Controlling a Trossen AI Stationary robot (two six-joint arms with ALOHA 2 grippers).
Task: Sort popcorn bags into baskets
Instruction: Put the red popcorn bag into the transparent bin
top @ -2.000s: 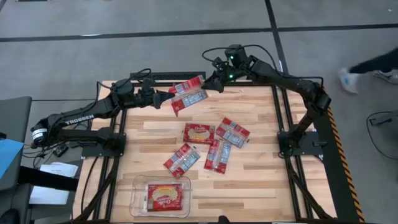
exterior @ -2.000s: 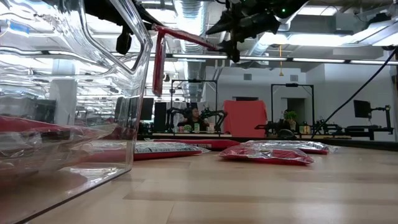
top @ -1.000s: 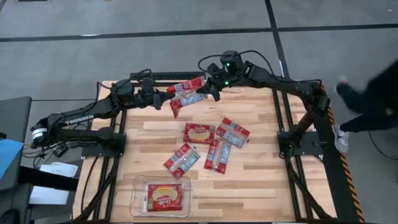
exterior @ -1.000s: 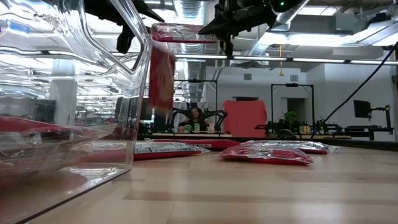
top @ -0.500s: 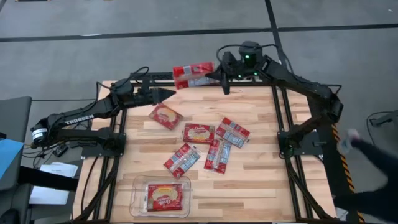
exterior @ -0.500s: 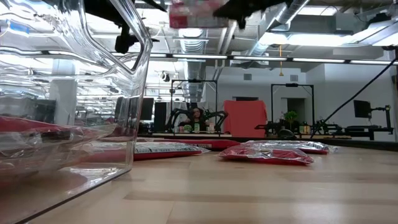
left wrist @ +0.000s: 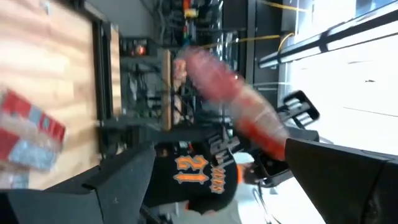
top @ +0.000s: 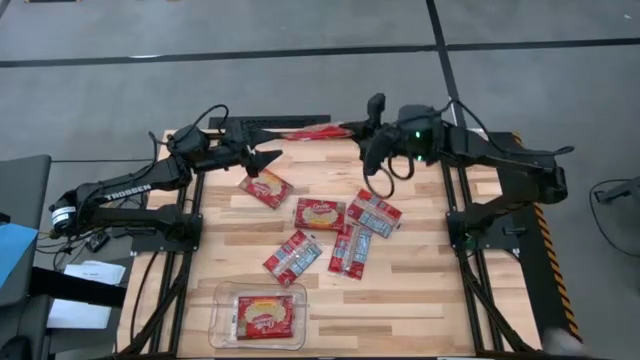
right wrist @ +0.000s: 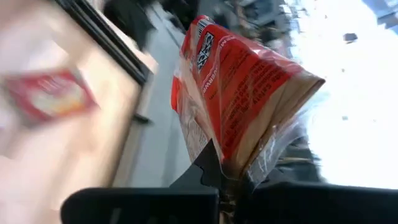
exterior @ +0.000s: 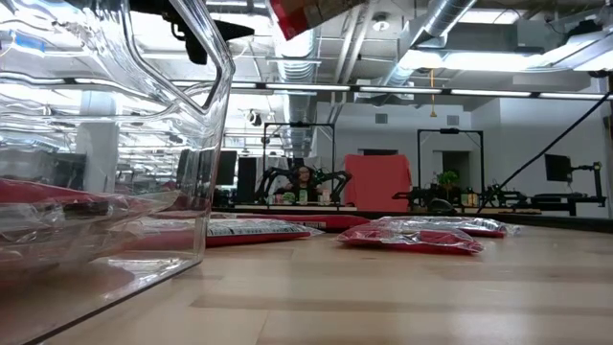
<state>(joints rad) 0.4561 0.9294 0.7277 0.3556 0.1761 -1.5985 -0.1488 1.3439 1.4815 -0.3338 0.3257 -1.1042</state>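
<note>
While the right claw (right wrist: 221,186) pinches one popcorn bag (top: 312,131) by its edge high above the table's far edge and the left claw (top: 268,158) gapes empty, that thin grip could slip short of the tub (top: 222,330) at the near edge.

1. I saw even overhead light on the table (top: 400,270), with soft shadows.
2. Wrist views were motion-blurred; windows glared white.
3. In the low view, the near tub (exterior: 115,192) distorted the background.
</note>
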